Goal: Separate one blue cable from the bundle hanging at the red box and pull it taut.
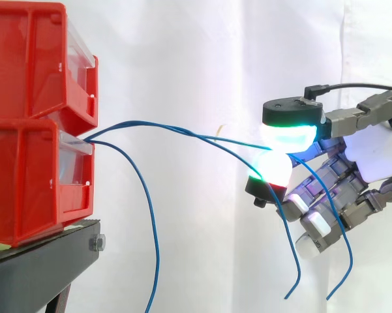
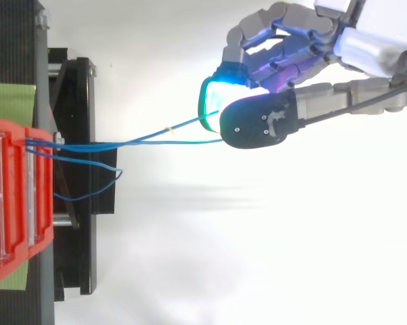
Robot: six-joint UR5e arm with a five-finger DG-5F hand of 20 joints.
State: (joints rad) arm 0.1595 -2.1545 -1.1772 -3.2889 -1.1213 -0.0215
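Hand (image 1: 372, 160): a smooth white palm shell carries fingers built of blocky grey links with darker joints, and a violet tint lies across the inner links. Fingertips (image 1: 288, 135) are thick rounded pads, two glowing cyan-green fading to white and the others plain white, the two coloured ones each backed by a round black cap. In the top view one cap shows small screw heads and pale scuffed patches on its flat face, and it joins a squared grey link.
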